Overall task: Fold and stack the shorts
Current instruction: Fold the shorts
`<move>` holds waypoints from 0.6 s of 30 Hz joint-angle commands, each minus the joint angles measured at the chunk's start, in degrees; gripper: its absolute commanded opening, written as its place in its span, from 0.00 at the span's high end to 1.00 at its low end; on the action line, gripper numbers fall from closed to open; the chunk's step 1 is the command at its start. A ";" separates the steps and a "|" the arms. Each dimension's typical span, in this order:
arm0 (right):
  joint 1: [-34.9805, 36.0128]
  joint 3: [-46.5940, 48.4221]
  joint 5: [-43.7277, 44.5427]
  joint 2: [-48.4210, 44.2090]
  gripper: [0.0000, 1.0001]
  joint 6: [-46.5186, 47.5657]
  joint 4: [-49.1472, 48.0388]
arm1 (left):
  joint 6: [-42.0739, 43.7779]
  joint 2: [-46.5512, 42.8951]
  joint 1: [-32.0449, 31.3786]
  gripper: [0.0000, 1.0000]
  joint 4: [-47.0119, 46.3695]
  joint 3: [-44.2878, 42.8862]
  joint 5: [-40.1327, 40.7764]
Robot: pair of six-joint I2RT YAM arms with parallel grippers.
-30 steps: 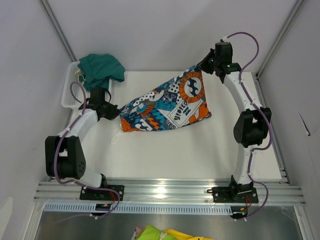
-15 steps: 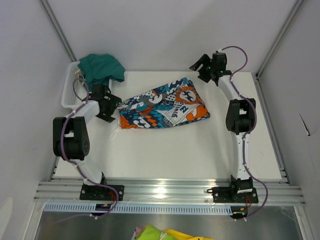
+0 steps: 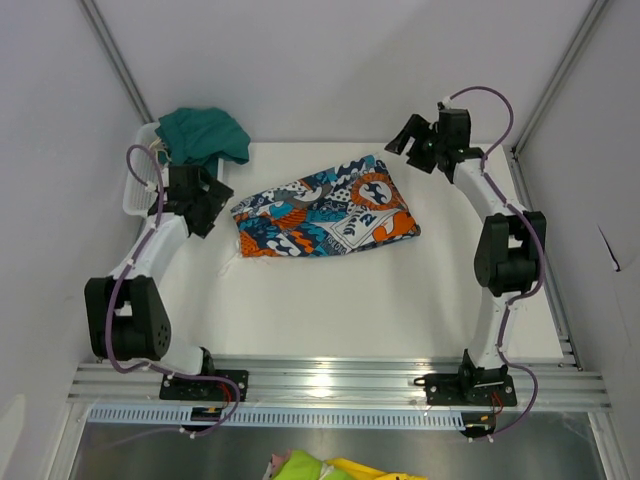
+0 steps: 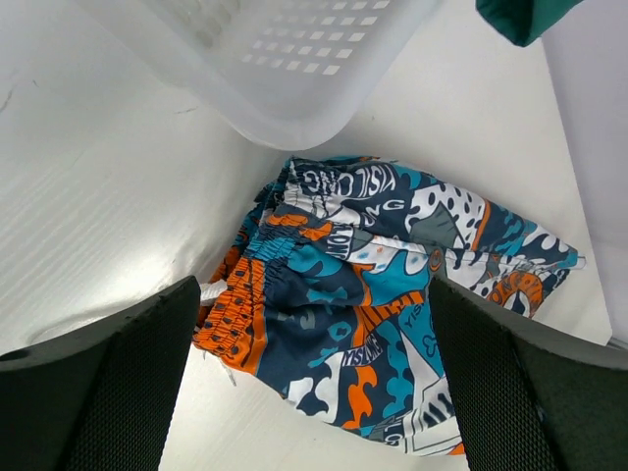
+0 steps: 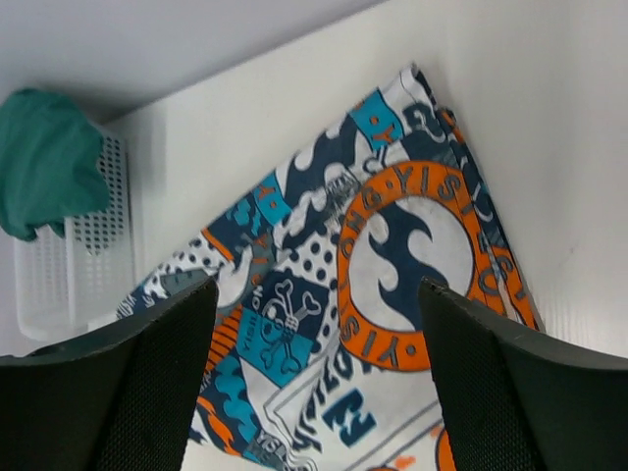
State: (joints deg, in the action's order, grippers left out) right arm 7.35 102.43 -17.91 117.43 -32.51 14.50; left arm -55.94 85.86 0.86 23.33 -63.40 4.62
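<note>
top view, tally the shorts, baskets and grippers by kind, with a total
shorts: 2 (patchwork print shorts, dark teal-green shorts)
white mesh basket: 1
grippers: 2 (left gripper, right gripper)
total: 5

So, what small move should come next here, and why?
Probably bring the right gripper down to the right edge of the printed shorts, keeping its jaws open. The printed shorts lie fairly flat on the table. Both pairs of jaws stand open and hold nothing. The printed pair is not yet folded.
</note>
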 commanded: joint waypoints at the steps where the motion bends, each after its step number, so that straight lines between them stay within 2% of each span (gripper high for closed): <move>1: 0.82 -4.87 0.24 -2.47 0.14 4.29 3.95 | 3.20 -2.98 -0.25 0.01 -1.96 1.96 2.24; 6: 2.22 -5.84 4.63 0.69 0.15 6.49 11.05 | 6.81 -3.69 -0.25 0.01 -1.45 2.31 -0.84; 11: 3.02 -9.26 8.85 1.67 0.17 8.86 14.76 | 8.57 -6.93 -3.67 0.01 -1.62 5.38 -0.32; 18: 3.89 -18.22 12.98 -2.46 0.28 11.15 14.33 | 8.48 -12.12 -6.05 0.01 -3.91 11.80 0.21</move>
State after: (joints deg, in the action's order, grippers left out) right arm 10.76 86.28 -8.25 118.87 -23.83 27.55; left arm -48.97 77.01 -4.36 21.65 -52.64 4.32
